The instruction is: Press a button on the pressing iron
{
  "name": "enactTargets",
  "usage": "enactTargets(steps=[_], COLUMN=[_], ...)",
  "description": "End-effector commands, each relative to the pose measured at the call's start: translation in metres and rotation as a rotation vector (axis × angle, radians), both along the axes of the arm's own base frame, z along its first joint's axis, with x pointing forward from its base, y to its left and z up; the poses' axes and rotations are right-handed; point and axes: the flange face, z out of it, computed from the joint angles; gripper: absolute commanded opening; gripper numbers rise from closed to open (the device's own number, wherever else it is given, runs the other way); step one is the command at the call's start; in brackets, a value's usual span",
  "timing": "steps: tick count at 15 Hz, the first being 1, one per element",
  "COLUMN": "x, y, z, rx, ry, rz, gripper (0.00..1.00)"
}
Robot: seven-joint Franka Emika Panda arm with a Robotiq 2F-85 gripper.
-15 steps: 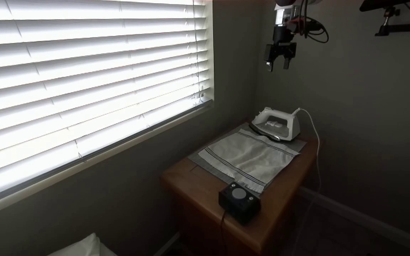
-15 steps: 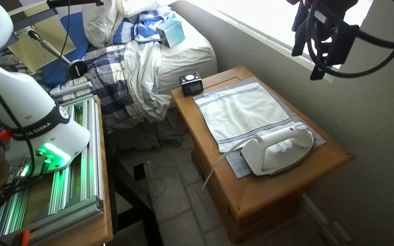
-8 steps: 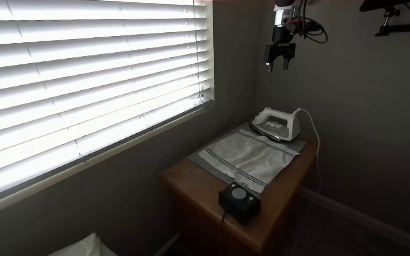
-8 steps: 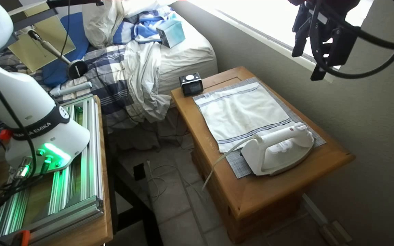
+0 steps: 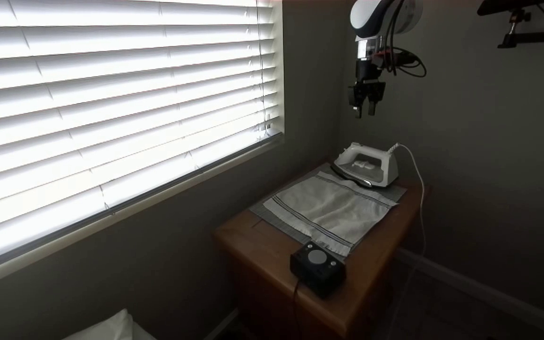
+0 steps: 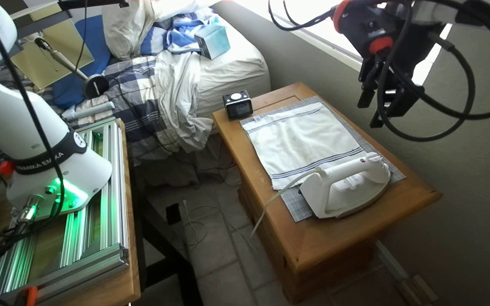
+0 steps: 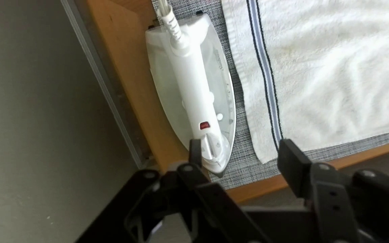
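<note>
The white pressing iron [image 5: 387,172] lies on its sole at one end of a small wooden table, in both exterior views [image 6: 347,170]. The wrist view shows its handle [image 7: 192,84] from above, with a red piece [image 7: 204,125], a white dial [image 7: 210,146] near the tip and a small white knob [image 7: 219,116] beside the handle. My black gripper [image 5: 365,113] hangs above the iron, apart from it; it also shows in an exterior view [image 6: 369,114]. In the wrist view the fingers [image 7: 238,152] stand apart with nothing between them. The left finger overlaps the dial's edge in view.
A striped white towel [image 6: 304,136] on a grey mat [image 6: 294,206] lies beside the iron on the wooden table [image 6: 326,242]. A black gadget [image 5: 318,269] sits at the table's far end. The iron's cord [image 6: 266,208] drops off the edge. Wall and window blinds [image 5: 158,94] stand close.
My gripper has come down toward the iron, mostly in the last half second. Its fingers look closer together than before. The iron and towel have not moved.
</note>
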Motion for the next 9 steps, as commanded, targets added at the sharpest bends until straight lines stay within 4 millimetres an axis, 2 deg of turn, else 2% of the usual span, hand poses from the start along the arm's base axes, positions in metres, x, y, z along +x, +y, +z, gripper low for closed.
enactTargets(steps=[1, 5, 6, 9], x=[0.018, 0.024, 0.026, 0.031], y=[-0.016, -0.027, -0.03, -0.036], z=[-0.021, -0.044, -0.05, -0.065], rx=[0.012, 0.018, 0.02, 0.025], ry=[-0.003, 0.025, 0.024, 0.019], rz=[-0.12, -0.286, -0.327, -0.44], gripper=[0.3, 0.04, 0.0, 0.0])
